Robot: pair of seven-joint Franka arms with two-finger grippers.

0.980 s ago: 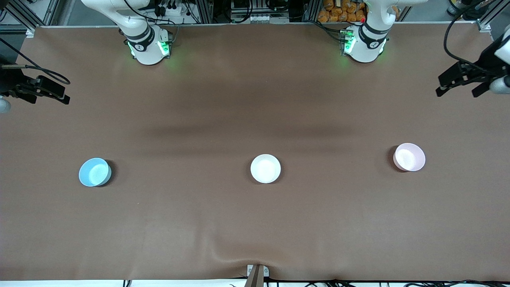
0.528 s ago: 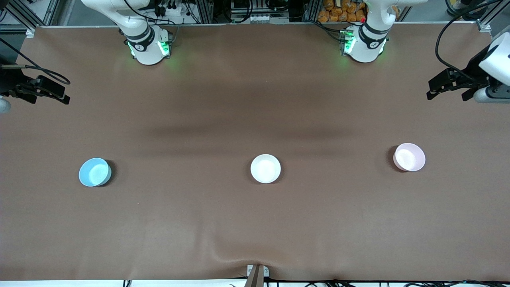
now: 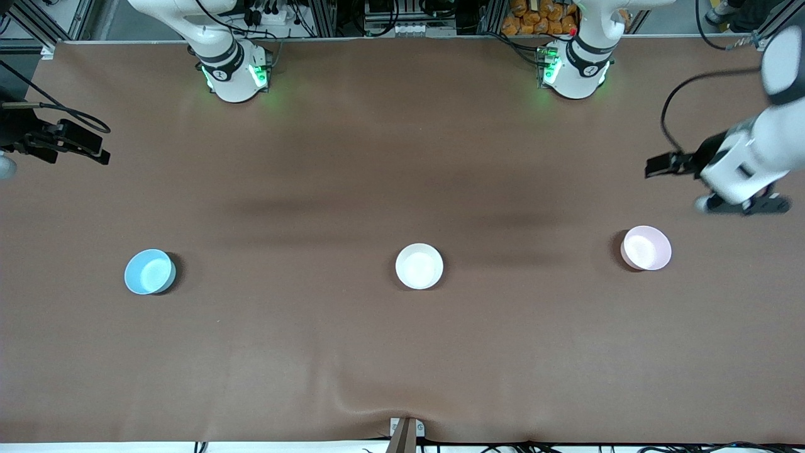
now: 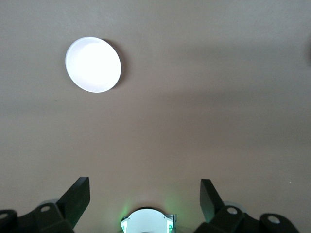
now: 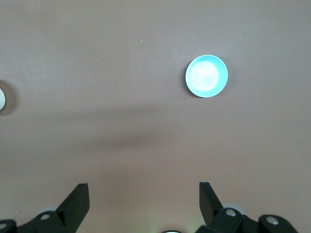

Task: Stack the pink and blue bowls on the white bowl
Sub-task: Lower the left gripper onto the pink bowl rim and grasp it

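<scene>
Three small bowls stand in a row on the brown table. The blue bowl [image 3: 149,272] [image 5: 206,76] is toward the right arm's end, the white bowl [image 3: 419,266] is in the middle, and the pink bowl [image 3: 646,248] is toward the left arm's end. In the left wrist view the pink bowl [image 4: 93,64] looks washed out. My left gripper [image 3: 737,205] [image 4: 145,194] hangs open and empty over bare table beside the pink bowl. My right gripper [image 3: 74,151] [image 5: 144,194] waits open and empty, high over the table's edge at the right arm's end.
The arm bases [image 3: 236,69] [image 3: 575,69] stand along the table's edge farthest from the front camera. The brown cover has a wrinkle [image 3: 377,406] beside a metal bracket [image 3: 405,431] at the nearest edge. Only a sliver of the white bowl [image 5: 1,99] shows in the right wrist view.
The left arm has swung in from the table's end, toward the pink bowl, turning its hand downward. The right arm and the three bowls have not moved.
</scene>
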